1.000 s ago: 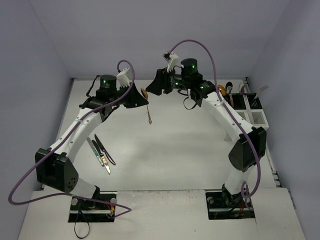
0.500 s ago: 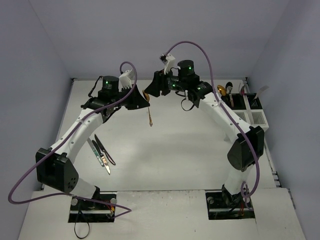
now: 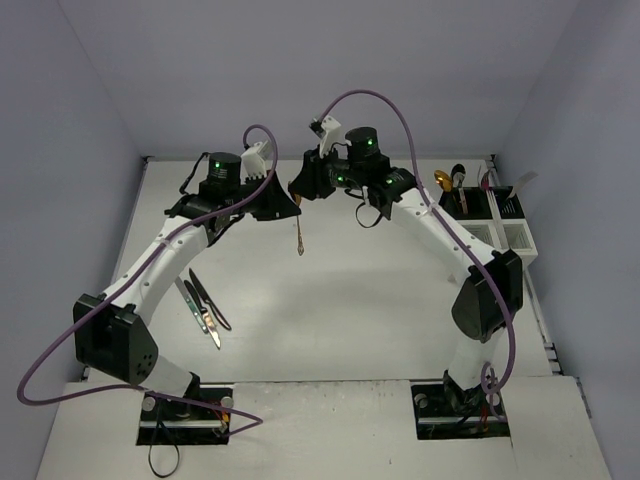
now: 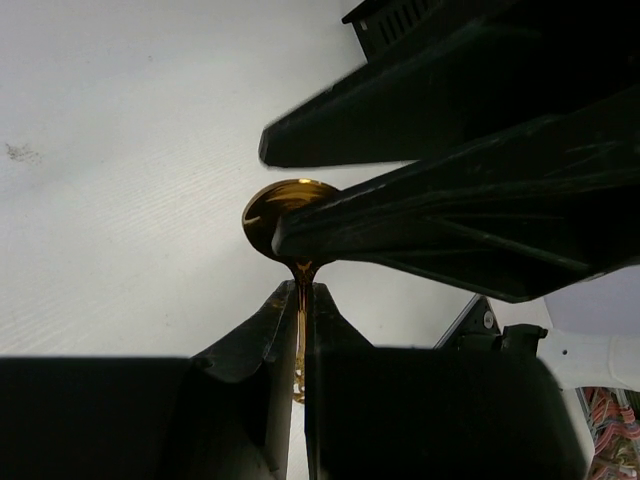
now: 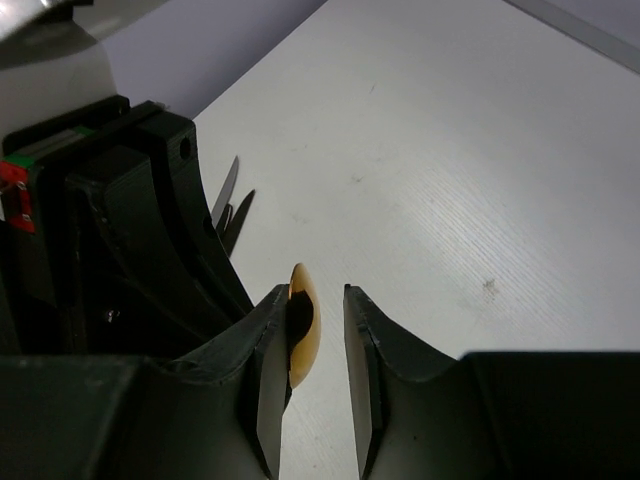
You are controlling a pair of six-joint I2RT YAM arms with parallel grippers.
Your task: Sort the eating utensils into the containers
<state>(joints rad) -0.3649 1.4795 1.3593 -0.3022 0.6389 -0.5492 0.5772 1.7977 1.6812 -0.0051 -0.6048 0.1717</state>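
A: Where's the gold spoon [image 3: 299, 230]?
B: Mid-air, over back-centre of table [image 3: 350, 300]. L gripper [image 4: 303, 295] is clamped on its handle, bowl end twd the R gripper [image 5: 315, 300].
A: R gripper got it?
B: No. Jaws apart, one each side of the bowl; bowl vs one finger, gap to the other.
A: Rest?
B: Three knives [image 3: 205, 305] flat on table by L arm [image 3: 160, 255]. Containers [image 3: 515, 240] at far R edge w/ some cutlery [image 3: 441, 181] standing in them.

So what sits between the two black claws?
A shiny gold spoon: left gripper pinching its handle, bowl between the fingers of the right gripper; both wrist views show it.
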